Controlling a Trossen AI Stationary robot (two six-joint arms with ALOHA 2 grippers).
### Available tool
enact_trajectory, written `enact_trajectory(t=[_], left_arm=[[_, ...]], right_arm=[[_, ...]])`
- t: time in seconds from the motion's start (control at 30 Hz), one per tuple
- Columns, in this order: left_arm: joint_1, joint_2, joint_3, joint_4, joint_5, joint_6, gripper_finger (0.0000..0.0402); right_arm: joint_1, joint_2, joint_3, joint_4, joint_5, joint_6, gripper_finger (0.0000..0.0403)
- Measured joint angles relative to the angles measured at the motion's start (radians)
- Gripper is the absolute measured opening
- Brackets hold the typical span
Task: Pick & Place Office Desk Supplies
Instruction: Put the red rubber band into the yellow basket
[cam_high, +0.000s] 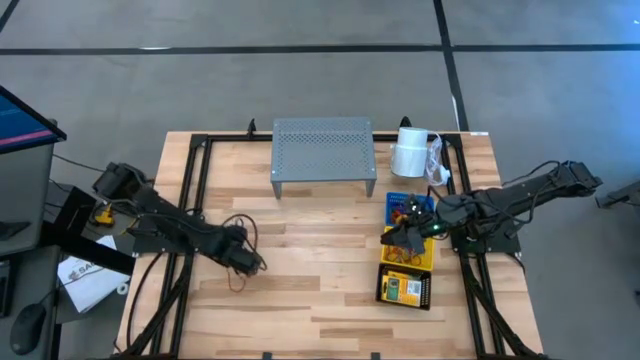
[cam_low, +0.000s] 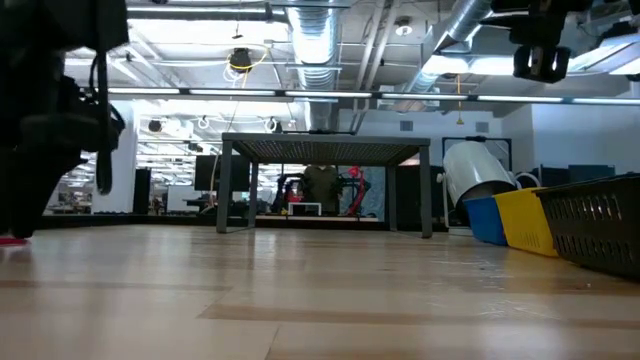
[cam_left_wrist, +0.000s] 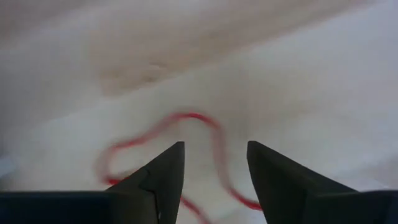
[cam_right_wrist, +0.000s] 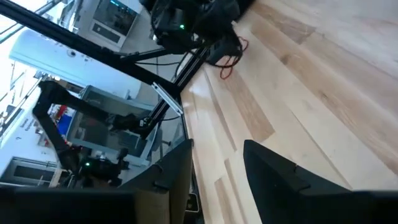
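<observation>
Hovering low over the wooden table (cam_high: 300, 290) near its left edge, the left gripper (cam_left_wrist: 214, 180) has its fingers (cam_left_wrist: 163, 177) parted with a clear gap between them, and they hold nothing. A red loop (cam_left_wrist: 168, 134) lies flat on the wood right under and ahead of those fingers, one strand running through the gap; from above, thin loops (cam_high: 240, 235) show only as faint dark curves around the left gripper.

Along the right edge sits a row of three small baskets: the blue basket (cam_high: 395, 203) nearest the far edge, the yellow basket (cam_high: 428, 255) in the middle, and the black basket (cam_high: 384, 290) nearest the front, which carries a yellow-green crayon box (cam_high: 403, 289). The right gripper (cam_right_wrist: 217, 174) hangs above the yellow basket with its fingers apart; no object shows between them in its wrist view.

The red loop looks very light, thin and limp, so it will likely flop and change shape once lifted, and it lies so flat that pinching it off the wood may be fiddly. The best hold seems to be across a single strand, fingers pressed close to the wood, rather than spanning the whole loop. It could easily slip out or snag on a fingertip on release.
</observation>
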Motion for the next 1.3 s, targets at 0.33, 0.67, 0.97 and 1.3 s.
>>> enact_trajectory(t=[0.33,0.67,0.97,1.3], left_arm=[[-0.001,-0.125,-0.158,0.194,0.022,-0.088,0.0143],[0.0,-0.127,-0.172,0.183,0.023,-0.089,0.0104],[0.0,-0.126,-0.172,0.172,0.027,-0.107,0.0075],[0.0,-0.126,-0.173,0.16,0.029,-0.104,0.0033]], right_arm=[[-0.002,0.0,0.0,0.024,-0.001,-0.008,0.0132],[-0.002,0.0,0.0,0.028,-0.004,-0.008,0.0132],[-0.002,0.0,0.0,0.031,-0.004,-0.008,0.0132],[-0.002,0.0,0.0,0.031,-0.004,-0.008,0.0132]])
